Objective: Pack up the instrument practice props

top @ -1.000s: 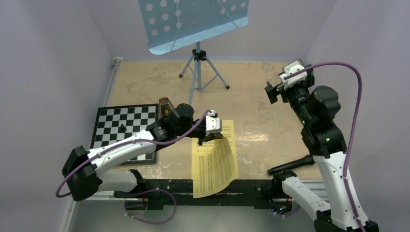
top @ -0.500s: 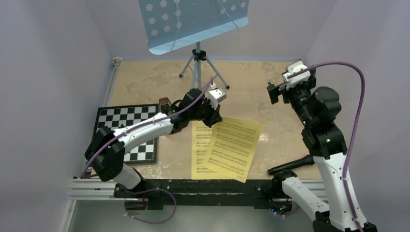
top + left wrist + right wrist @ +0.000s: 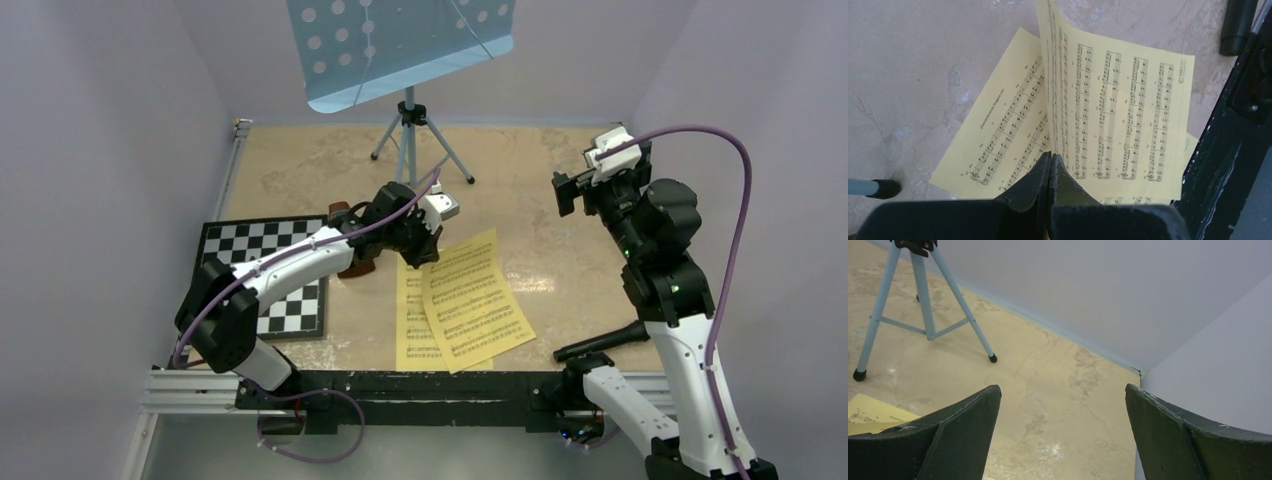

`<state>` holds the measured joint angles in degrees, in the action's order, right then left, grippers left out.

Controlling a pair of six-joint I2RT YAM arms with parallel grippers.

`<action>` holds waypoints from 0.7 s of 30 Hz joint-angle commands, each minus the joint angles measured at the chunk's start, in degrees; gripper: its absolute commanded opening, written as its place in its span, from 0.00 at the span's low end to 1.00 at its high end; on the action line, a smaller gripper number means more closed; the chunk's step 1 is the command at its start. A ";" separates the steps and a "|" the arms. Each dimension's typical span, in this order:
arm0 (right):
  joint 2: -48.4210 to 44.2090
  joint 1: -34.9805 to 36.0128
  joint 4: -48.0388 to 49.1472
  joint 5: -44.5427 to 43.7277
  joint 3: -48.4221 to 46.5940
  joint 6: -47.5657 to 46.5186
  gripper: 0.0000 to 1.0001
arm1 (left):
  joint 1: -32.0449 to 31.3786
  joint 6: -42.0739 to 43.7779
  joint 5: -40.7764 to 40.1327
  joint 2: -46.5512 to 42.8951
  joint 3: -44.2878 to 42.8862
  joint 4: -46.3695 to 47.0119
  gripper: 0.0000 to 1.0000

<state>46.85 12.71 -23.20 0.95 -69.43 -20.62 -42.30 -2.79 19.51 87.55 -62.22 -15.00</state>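
**Left fingers (image 3: 1035, 182) clamped on an edge of the top sheet (image 3: 1118, 115)**

The left gripper (image 3: 1050, 159) has its pads pressed together with the yellow paper caught between them. That edge curls up off the table (image 3: 560, 250) into the pinch, and the rest of the page lies flat.

From the pinch the page runs away toward the near right. Its long axis is skewed across the lower sheet (image 3: 409, 335), which lies straight with its long side pointing at the near edge. The two overlap and touch, so I judge a drag on the upper one may carry the lower along.

The metronome (image 3: 342, 212) sits just beside the left arm, at the far corner of the chessboard (image 3: 250, 255), and the arm hides most of it. The music stand (image 3: 400, 45) is upright at the far wall, well apart.

The right gripper (image 3: 1063, 395) hovers high on the right side with jaws spread wide and nothing between them, facing the stand's legs.

The left arm is plainly nearer both sheets. I judge the right better placed for the stand.
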 commanded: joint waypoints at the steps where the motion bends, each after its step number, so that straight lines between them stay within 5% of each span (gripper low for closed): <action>1: -0.71 -0.88 1.24 -0.69 1.19 1.33 0.99 | 2.52 10.62 5.87 1.03 -3.00 -6.32 0.00; 11: -1.82 -2.53 0.58 0.25 2.04 2.59 0.99 | 4.42 31.74 10.00 3.09 -5.39 -13.36 0.00; 21: -2.34 -3.12 -0.73 1.15 1.93 3.27 0.99 | 5.93 34.72 5.04 9.85 -11.04 -13.17 0.00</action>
<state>45.58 10.02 -23.42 1.17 -67.35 -18.63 -37.71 29.23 26.04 95.74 -69.08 -28.01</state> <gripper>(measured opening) 0.986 0.011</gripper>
